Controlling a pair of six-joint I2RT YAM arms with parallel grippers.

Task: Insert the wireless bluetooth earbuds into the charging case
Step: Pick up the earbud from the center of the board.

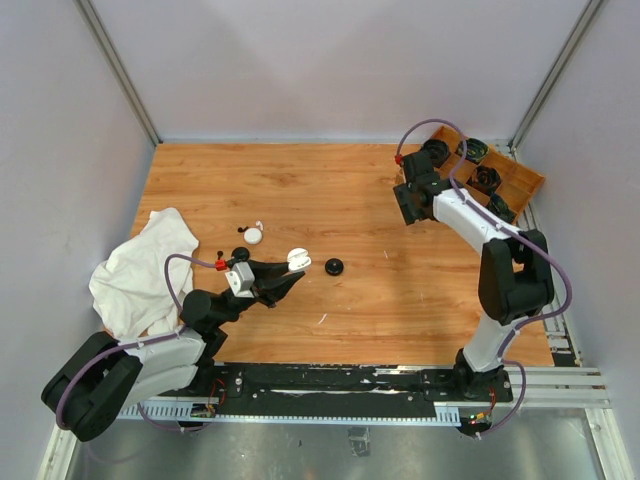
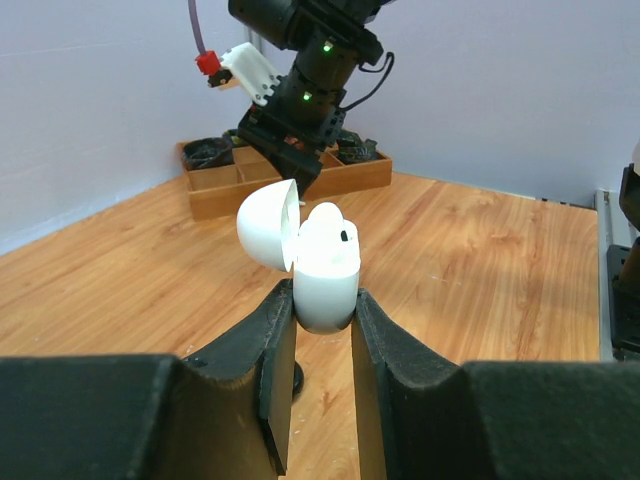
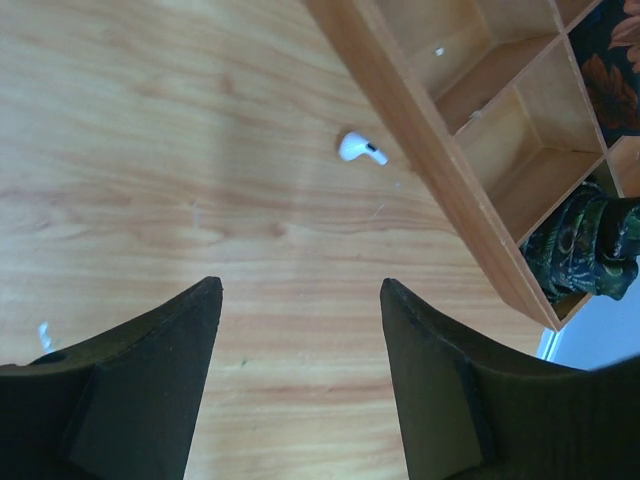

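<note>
nearest us, the left gripper (image 2: 322,300) was clamped on the case (image 2: 326,275). it held the case up off the table (image 3: 150,150) with the lid flipped open. it looked like a seated bud (image 2: 335,226) was already in there, but we couldn't tell how deep.

further out, a white puck (image 1: 253,236) and a black puck (image 1: 334,266) lay on the wood, apart from each other.

at the far end the right gripper (image 3: 300,290) hovered with its fingers spread wide and nothing between them. the loose bud (image 3: 361,148) lay ahead of it, just beside the tray (image 3: 425,150) rim.

we figured the step was grabbing that bud. our take:
- slide forward until it's centred between the fingers
- twist so neither finger comes down on the rim
- drop slow
- pinch the fat head, not the stem, since smooth plastic like that probably squirts out

the left just needs to hold the case steady, open side up.
</note>
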